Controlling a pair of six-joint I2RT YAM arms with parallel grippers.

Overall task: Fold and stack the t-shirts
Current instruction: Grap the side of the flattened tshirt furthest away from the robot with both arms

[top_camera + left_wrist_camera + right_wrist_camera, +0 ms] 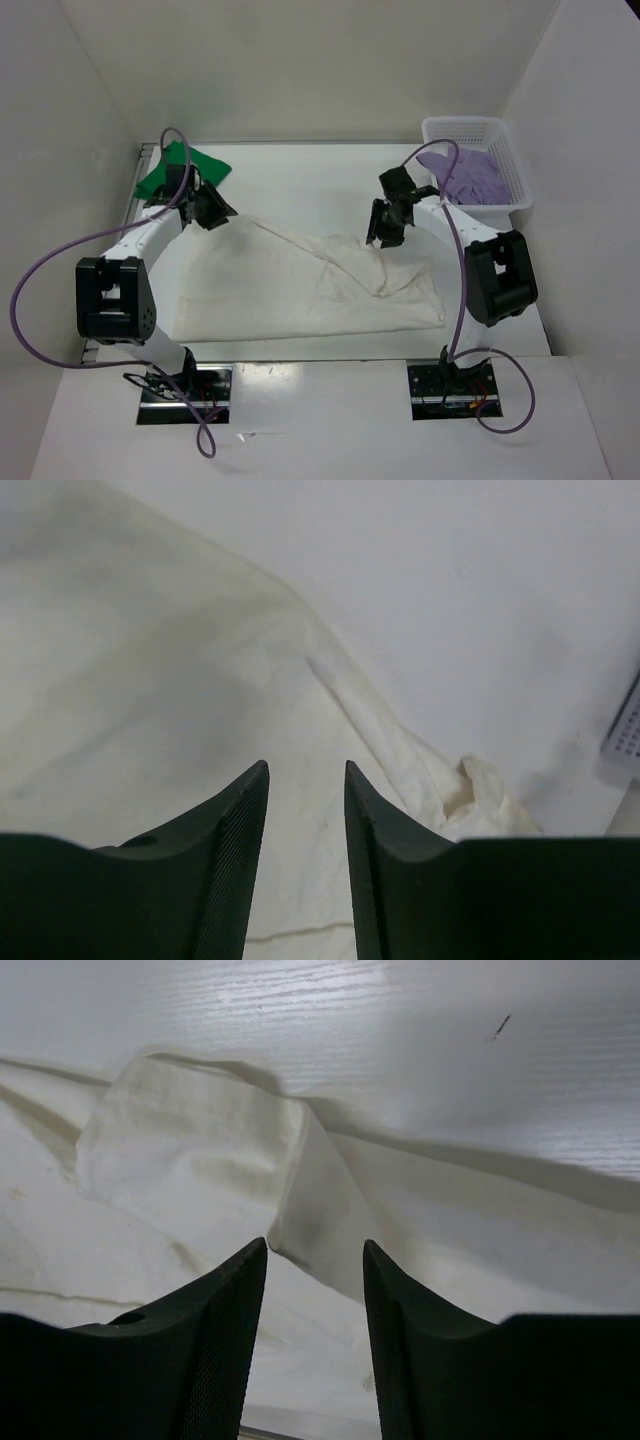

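While the white t-shirt (290, 290) lies spread across the middle of the table (300, 175), both arms hang over its upper edge and neither one has hold of anything.

Left gripper (212, 210) first: it is spread, with a clear gap between the fingers. In its wrist view only flat cloth shows through that gap. It sits at the upper left corner of the shirt.

The right gripper (382, 236) is spread as well and pinches nothing. It is poised right of centre over a rumpled flap (200, 1160) where the fabric doubles back on itself.

Here is what matters. The shirt's long axis runs left to right across the frame, and nearly all of it lies below the two grippers, toward the bottom of the picture. So each arm is nearest its own end of the upper edge. The left half looks fairly smooth. The right half is bunched, with creases running down to the lower right corner, and the right arm is plainly the closer one to that mess.

I'd say the fold proper has not begun. The next move probably calls for both grippers to drop onto that upper edge together, or for the right one to tidy its flap first. A one-sided pinch could drag the cloth askew.

The green t-shirt (178, 170) waits in the upper left corner, just beyond the left gripper. The lavender t-shirt (468, 178) is heaped in the white basket (505, 135) at the upper right, well apart from both.
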